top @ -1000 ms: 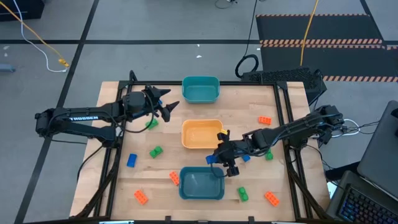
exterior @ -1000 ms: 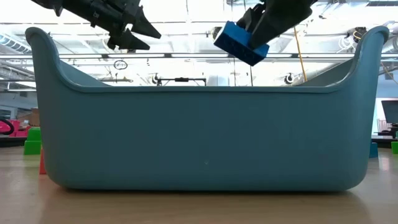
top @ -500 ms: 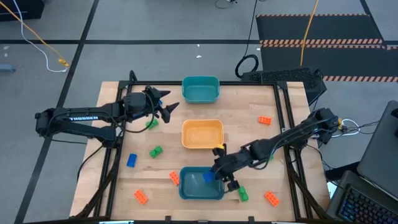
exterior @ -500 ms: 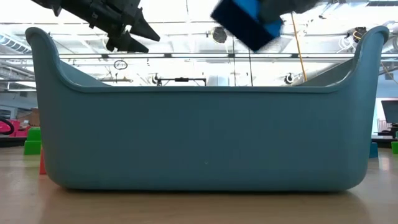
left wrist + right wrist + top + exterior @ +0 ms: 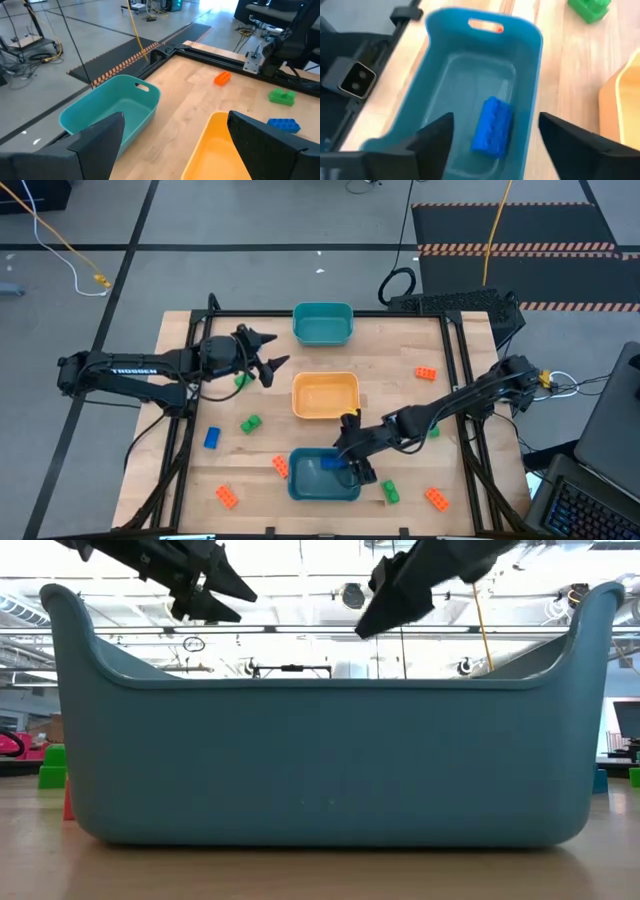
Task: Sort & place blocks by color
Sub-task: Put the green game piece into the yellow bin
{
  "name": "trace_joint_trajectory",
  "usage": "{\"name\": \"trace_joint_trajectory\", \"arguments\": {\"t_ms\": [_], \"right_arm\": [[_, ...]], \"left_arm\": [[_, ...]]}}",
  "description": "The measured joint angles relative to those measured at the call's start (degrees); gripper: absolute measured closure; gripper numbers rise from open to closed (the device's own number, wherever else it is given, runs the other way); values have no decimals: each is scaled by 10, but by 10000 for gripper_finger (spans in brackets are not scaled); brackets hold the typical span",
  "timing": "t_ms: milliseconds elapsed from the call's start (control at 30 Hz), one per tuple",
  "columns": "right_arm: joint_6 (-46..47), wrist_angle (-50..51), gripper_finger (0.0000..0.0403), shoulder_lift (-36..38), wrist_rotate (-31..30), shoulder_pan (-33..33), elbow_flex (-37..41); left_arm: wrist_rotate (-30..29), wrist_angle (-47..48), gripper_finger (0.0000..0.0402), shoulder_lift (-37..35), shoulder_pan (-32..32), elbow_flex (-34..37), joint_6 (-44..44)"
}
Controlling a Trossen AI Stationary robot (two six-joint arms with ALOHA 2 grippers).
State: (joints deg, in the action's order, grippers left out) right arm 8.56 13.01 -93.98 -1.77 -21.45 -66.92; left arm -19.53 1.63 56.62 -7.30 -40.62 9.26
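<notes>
Now studded blue brick lies in smooth-walled bin.

White capital lettering reading "TROSSEN" runs along the dark link of the left arm, at the left of the high view. It is small and only just legible. No other words, numbers, labels or signs can be read in any of the other views.
</notes>
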Motion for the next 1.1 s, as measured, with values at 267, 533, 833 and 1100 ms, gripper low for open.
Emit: {"name": "trace_joint_trajectory", "arguments": {"t_ms": [267, 533, 833, 1100], "right_arm": [[20, 46, 78, 23, -58, 2, 0], [130, 186, 88, 78, -134, 20, 0], [274, 427, 89, 126, -237, 23, 0], [559, 639, 89, 124, -138, 44, 20]], "left_arm": [[0, 4, 46, 0, 7, 0, 0], [0, 4, 46, 0, 8, 0, 0], [0, 9, 46, 0, 8, 0, 2], [0, 13, 46, 0, 11, 0, 1]]}}
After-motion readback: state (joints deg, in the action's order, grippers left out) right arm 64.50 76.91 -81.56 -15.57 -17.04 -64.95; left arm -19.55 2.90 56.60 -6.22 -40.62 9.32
